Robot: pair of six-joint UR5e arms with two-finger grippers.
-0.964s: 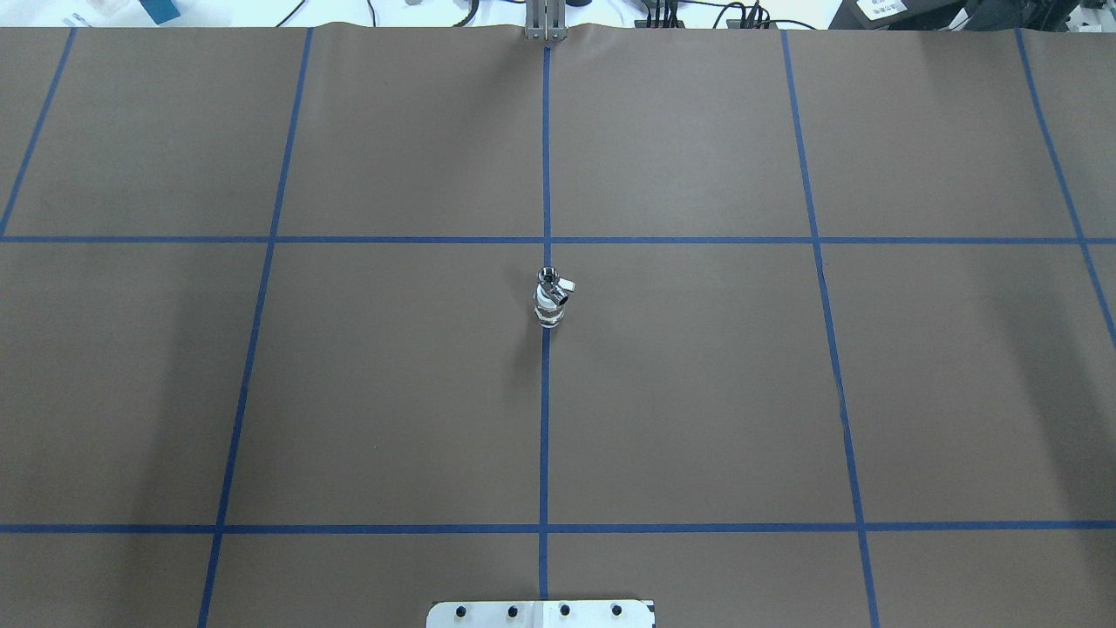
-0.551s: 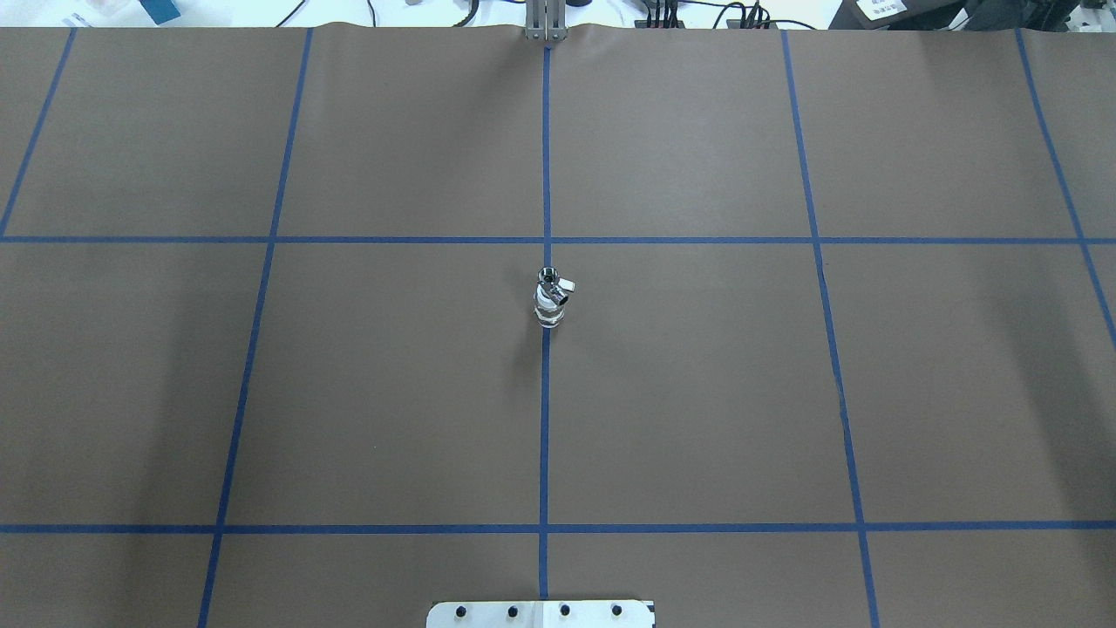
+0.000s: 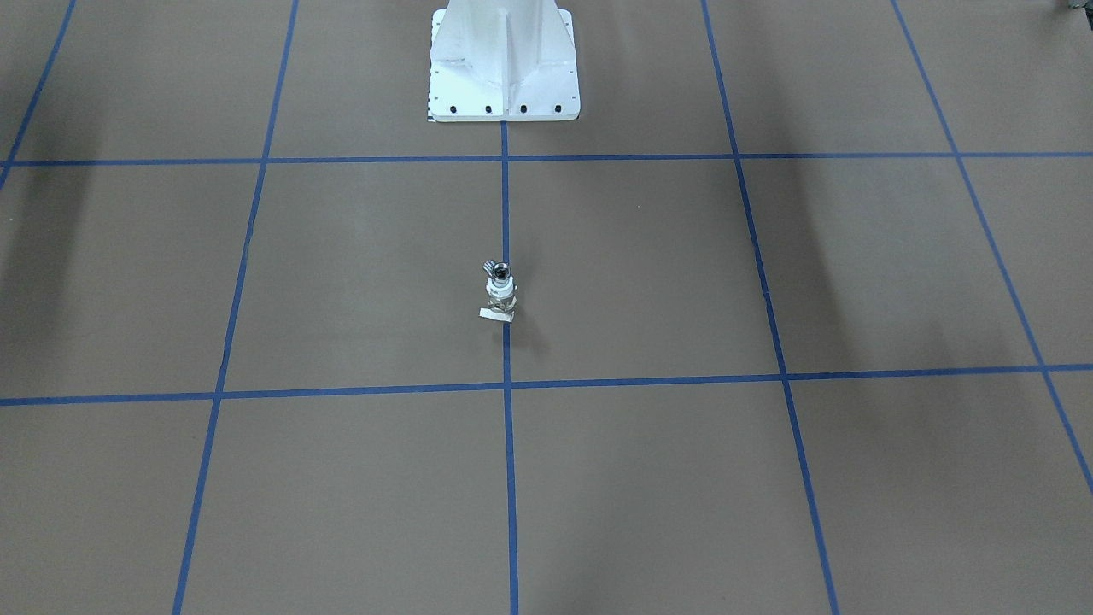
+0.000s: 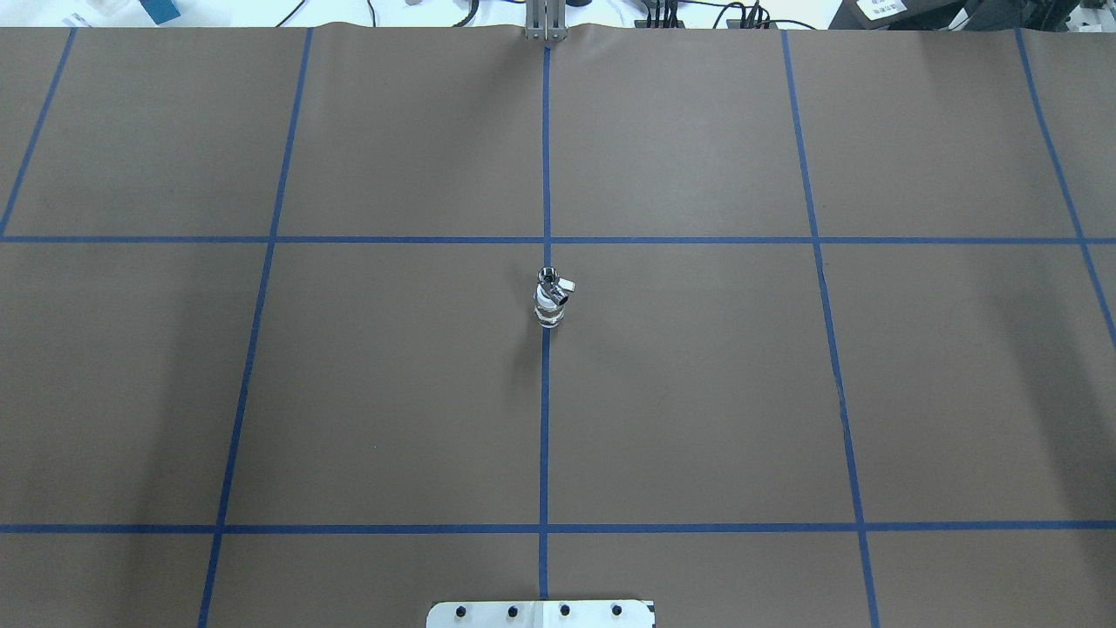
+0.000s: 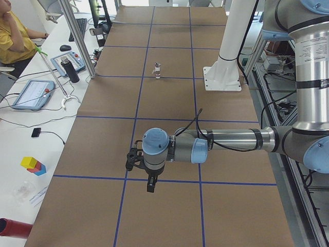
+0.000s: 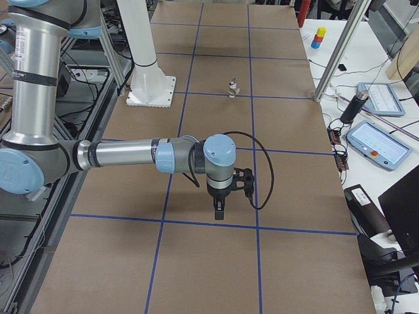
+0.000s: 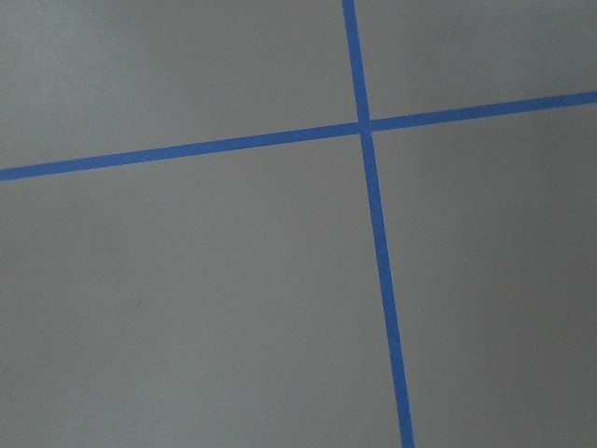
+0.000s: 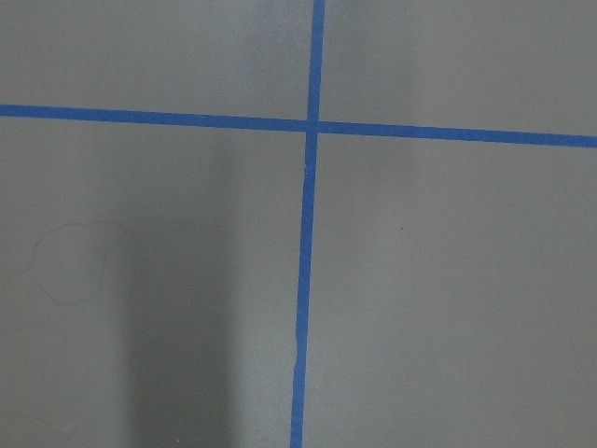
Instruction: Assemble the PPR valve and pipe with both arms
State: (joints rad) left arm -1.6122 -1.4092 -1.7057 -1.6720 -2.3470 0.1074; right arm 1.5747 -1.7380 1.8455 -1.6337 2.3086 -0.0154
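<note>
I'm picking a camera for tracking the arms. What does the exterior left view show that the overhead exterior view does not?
Only exterior left: the left arm stretched out low, the left gripper pointing down, and a seated operator in yellow. Only overhead: a look down into the PPR valve and its dark open top. Both: that valve standing upright on the centre tape line, plus the white pedestal base plate.
</note>
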